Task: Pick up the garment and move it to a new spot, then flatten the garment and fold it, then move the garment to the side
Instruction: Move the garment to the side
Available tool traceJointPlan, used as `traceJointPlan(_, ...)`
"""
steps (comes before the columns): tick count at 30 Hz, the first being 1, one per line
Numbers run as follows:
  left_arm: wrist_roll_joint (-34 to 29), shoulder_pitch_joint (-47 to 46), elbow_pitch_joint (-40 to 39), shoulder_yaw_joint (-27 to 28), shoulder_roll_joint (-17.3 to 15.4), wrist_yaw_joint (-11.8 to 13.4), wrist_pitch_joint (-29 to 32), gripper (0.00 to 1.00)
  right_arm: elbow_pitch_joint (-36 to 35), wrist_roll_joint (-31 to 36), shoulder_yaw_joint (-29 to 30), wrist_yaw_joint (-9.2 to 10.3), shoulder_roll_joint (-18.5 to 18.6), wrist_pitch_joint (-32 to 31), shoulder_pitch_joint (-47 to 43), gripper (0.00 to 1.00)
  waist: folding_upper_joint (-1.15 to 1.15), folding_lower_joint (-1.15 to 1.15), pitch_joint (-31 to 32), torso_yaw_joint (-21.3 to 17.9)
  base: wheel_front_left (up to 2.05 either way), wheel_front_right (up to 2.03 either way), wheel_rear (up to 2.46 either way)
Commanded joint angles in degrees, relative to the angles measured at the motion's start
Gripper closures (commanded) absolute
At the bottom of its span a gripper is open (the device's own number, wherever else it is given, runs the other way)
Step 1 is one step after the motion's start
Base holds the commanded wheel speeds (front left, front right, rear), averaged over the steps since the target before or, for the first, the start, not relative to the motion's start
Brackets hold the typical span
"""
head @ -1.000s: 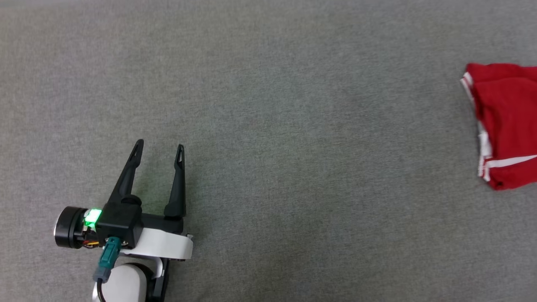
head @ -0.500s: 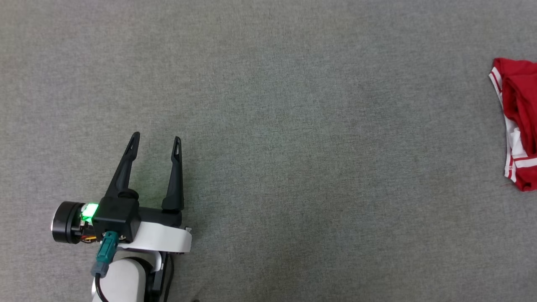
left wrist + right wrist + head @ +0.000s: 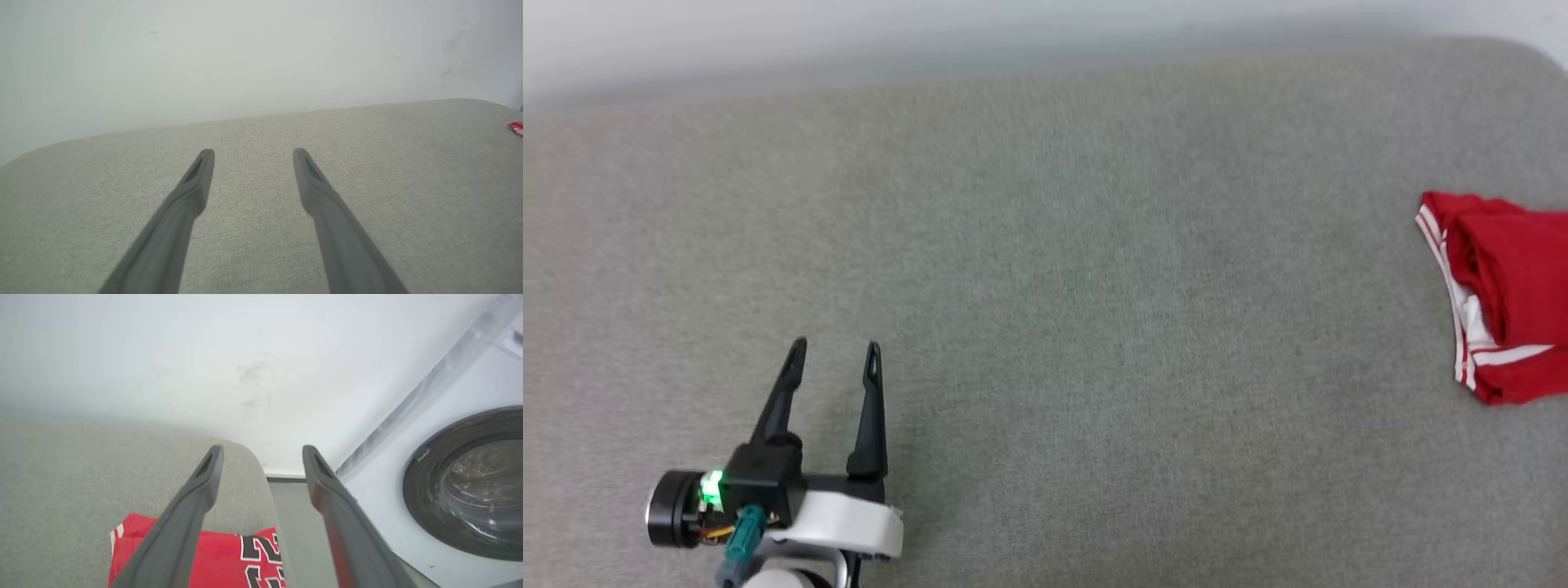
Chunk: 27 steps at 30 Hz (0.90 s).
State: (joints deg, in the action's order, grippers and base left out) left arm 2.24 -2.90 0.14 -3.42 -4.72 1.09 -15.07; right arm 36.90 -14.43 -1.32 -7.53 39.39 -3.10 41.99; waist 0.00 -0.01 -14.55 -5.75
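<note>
The garment (image 3: pixel 1503 302), a red jersey with white striped trim, lies folded at the right edge of the grey surface; the frame cuts it off. In the right wrist view the garment (image 3: pixel 229 559) shows dark numerals edged in white, beneath my right gripper (image 3: pixel 261 453), which hangs open above it with nothing between its fingers. My left gripper (image 3: pixel 835 351) rests open at the lower left of the head view, far from the jersey. In the left wrist view the left gripper (image 3: pixel 253 153) is empty, and a sliver of the garment (image 3: pixel 516 128) peeks in at the right edge.
The grey fabric surface (image 3: pixel 1045 327) ends at a pale wall (image 3: pixel 849 33) at the back. Beyond its rounded right corner, a white washing machine with a dark round door (image 3: pixel 470 482) stands beside a strip of floor (image 3: pixel 298 531).
The head camera has tilted and turned, so the back wall comes into view and the whole scene sits lower. The garment has stayed at the right edge. The left gripper stays open.
</note>
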Motion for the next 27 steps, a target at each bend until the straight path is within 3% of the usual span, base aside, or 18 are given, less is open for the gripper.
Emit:
traceJointPlan(1, 0.1, 1.05, 0.21, -0.01, 0.19, 0.39, -0.12, 0.0, -1.5, 0.33, 1.09, 0.08, -1.39, 1.81, -1.37, 0.0, 0.0, 0.01, 2.75, 0.95, 0.0, 0.0, 0.0)
traceJointPlan(12, 0.93, 4.41, 1.15, 0.91, 0.38, 0.05, -0.12, 0.0, -19.36, 4.64, 5.5, 0.08, -14.79, 13.15, -14.24, 0.0, 0.0, 0.01, 9.07, 4.32, 0.0, 0.0, 0.0)
traceJointPlan(19, 1.11, 6.11, 1.94, 0.91, 0.66, 0.11, -0.12, 0.0, -28.66, 8.34, 5.38, 0.08, -23.17, 15.78, -25.1, 0.0, 0.0, 0.01, 11.85, 6.26, 0.0, 0.0, 0.0)
traceJointPlan(27, 1.01, 7.34, 2.56, 0.74, 0.74, -0.15, -0.12, 0.0, -32.71, 9.16, 5.44, 0.08, -31.56, 16.31, -36.46, 0.0, 0.0, 0.01, 14.25, 7.53, 0.0, 0.0, 0.0)
